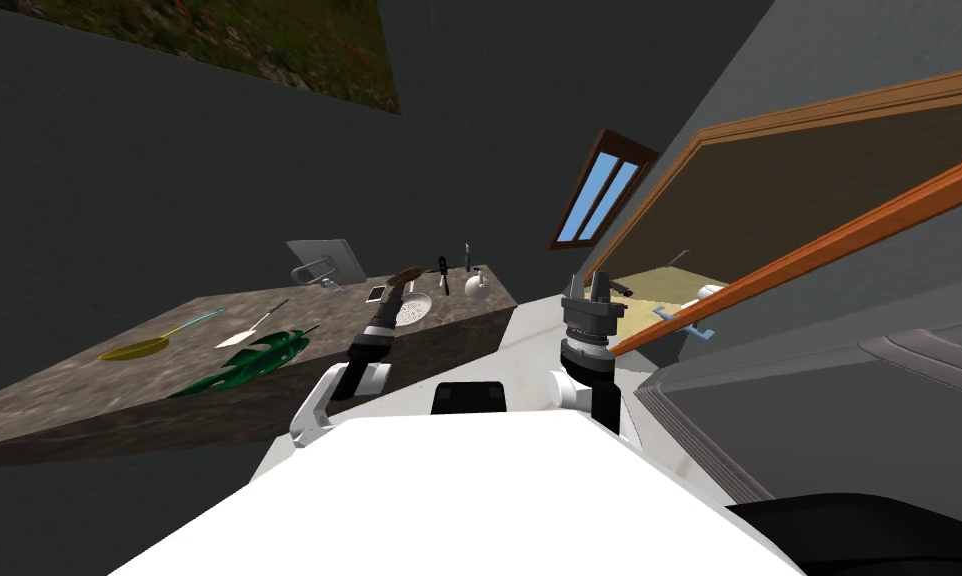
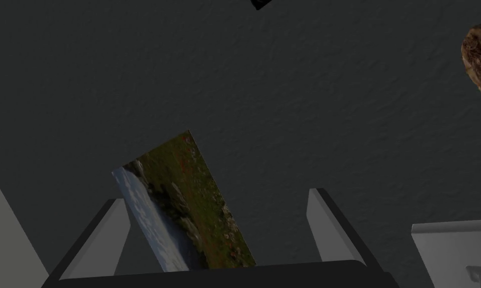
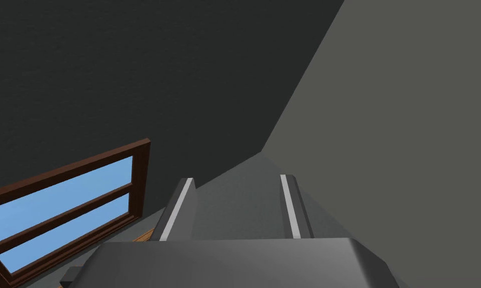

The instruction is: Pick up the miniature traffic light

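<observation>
While the left gripper (image 1: 397,293) hangs over the right part of the counter (image 1: 69,392), jaws wide apart and empty, its wrist view faces the dark wall, so it is aimed too high for a grasp. The miniature traffic light (image 1: 442,272) is, by my read, the small dark upright post at the far right of the counter, though it is too small to confirm. It stands between a brown lump (image 1: 406,275) and a white round item (image 1: 477,286), apart from both. The brown lump sits just by the left gripper's tip, off to one side of the jaws, not between them. A white perforated disc (image 1: 416,306) lies just on the near side of the post. The right gripper (image 1: 591,287) is raised well to the right by an orange-brown board (image 1: 799,262), jaws apart, empty, not in play. Step in hand, as I judge it: approach, grasp not begun. To do it well, tip the left wrist down until the post is in its view, then shift right and farther past the lump without nudging it. Straddle the post about mid-height, clamp square, and lift straight up clear of the disc. Risk: the slim post topples if one jaw lands first.
</observation>
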